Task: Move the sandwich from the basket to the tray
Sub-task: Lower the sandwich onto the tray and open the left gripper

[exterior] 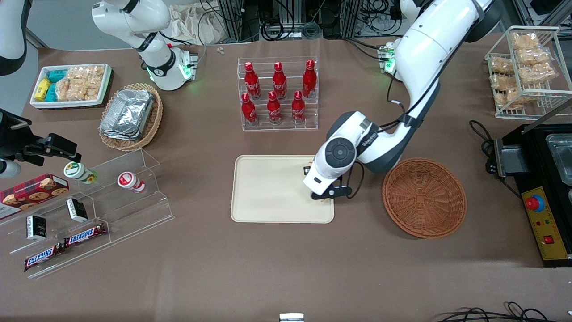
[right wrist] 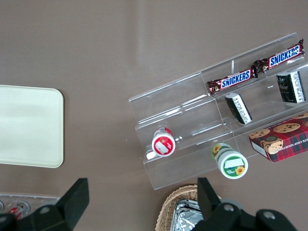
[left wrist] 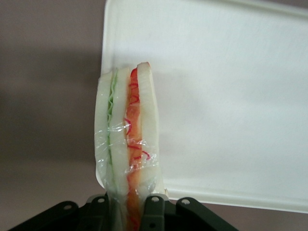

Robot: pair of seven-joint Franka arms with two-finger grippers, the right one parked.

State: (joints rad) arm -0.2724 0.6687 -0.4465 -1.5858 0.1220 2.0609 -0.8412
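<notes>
basket (exterior: pixel 424 197) emptied; tool (exterior: pixel 322 195) pinching the sandwich (left wrist: pixel 127 139) over the tray (exterior: pixel 268 188)'s 2 o'clock corner — release remains.

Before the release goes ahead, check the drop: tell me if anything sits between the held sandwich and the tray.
Nothing visible does. The gripper is shut on the sandwich over the tray, at the edge nearest the basket. The wrist view shows only bare tray surface beside the sandwich, and part of the wedge overhangs the rim.
</notes>
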